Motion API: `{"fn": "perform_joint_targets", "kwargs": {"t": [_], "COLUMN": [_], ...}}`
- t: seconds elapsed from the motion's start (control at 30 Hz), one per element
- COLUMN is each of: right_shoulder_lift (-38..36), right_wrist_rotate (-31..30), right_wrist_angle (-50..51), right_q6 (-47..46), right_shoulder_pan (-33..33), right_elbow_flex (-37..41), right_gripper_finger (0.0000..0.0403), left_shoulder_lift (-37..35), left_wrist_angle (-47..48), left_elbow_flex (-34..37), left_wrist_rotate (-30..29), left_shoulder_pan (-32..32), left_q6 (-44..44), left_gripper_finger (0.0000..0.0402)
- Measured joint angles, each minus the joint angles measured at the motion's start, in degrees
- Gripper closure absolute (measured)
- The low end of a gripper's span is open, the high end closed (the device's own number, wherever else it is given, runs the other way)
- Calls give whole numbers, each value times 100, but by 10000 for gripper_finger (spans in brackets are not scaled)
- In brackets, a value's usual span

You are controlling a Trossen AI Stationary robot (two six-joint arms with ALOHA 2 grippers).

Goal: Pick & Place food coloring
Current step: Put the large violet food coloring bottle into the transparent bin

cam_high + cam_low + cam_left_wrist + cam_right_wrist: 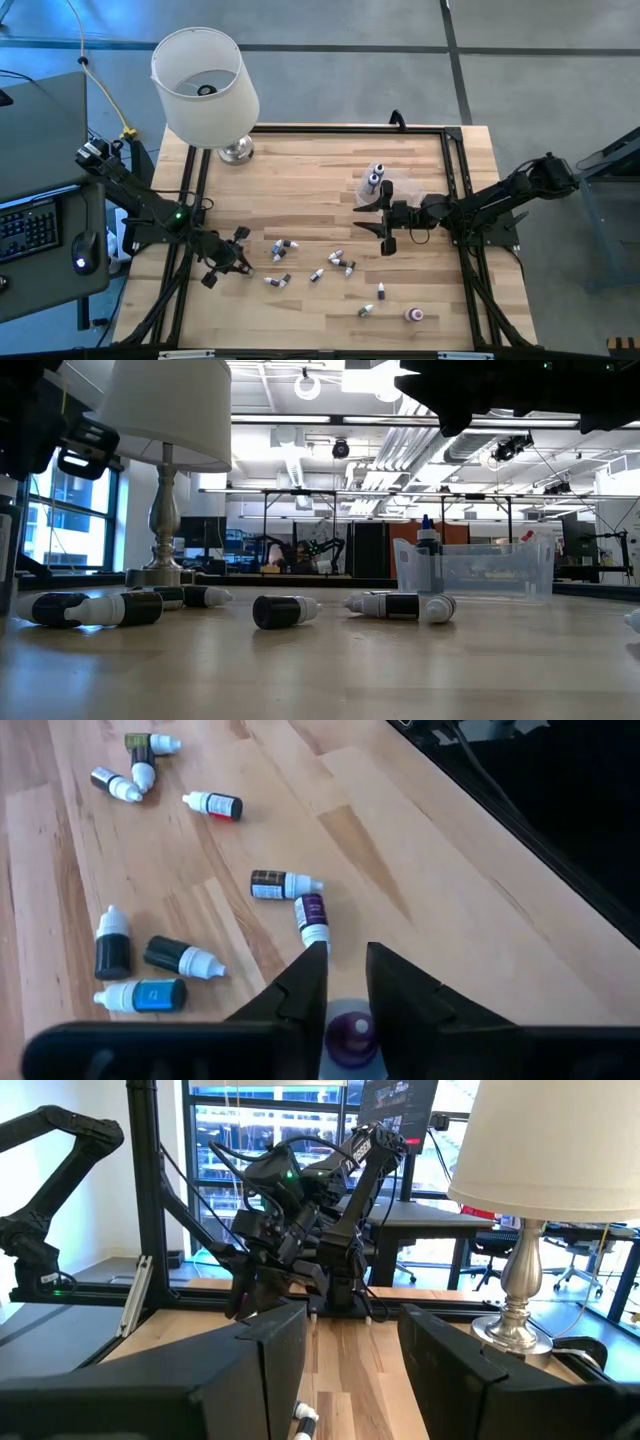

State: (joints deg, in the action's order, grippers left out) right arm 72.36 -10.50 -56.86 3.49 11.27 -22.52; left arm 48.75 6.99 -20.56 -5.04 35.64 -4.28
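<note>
1 purple bottle (350,1038), half hidden, sits between left gripper (345,982) fingers; right gripper (352,1350) open.

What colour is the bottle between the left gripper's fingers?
Purple, seen best in the left wrist view: bottle between the left gripper fingers.

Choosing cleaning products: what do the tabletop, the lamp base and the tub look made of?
Table: wood, matte, with visible plank grain. Lamp base: probably polished metal, silvery and reflective. Tub: clear plastic, since the room shows through its walls.
</note>
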Motion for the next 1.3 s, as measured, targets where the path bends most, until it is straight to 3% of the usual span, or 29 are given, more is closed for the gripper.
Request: {"fn": "perform_joint_targets", "kwargs": {"t": [0.13,0.3,0.5,0.7,0.93,1.17,1.3], "right_shoulder_lift": [0,0,-38,-372,-1687,-3179,-3707], "right_wrist_rotate": [0,-2,-139,-151,-1052,-2175,-2622], "right_wrist_angle": [0,-75,-191,330,2779,5269,6490], "right_q6": [1,-1,45,-110,-307,-1570,-2480], "right_shoulder_pan": [0,0,-2,-2,0,4,2], "right_elbow_flex": [0,0,-69,-295,-306,-305,-304], "right_gripper_finger": [249,249,249,249,250,262,270], "left_shoulder_lift": [0,-50,-48,331,1719,3560,4578], "left_wrist_angle": [-38,-37,-58,-429,-1513,-2318,-2407], "left_elbow_flex": [-16,-262,-848,-1617,-2398,-3572,-4383], "left_wrist_rotate": [-125,-243,-1062,-1310,-391,1563,2030], "left_shoulder_pan": [0,0,-18,-786,-2422,-3700,-4158], "left_q6": [-2,112,502,1016,891,1367,1395], "left_gripper_finger": [372,376,370,374,374,370,369]}}
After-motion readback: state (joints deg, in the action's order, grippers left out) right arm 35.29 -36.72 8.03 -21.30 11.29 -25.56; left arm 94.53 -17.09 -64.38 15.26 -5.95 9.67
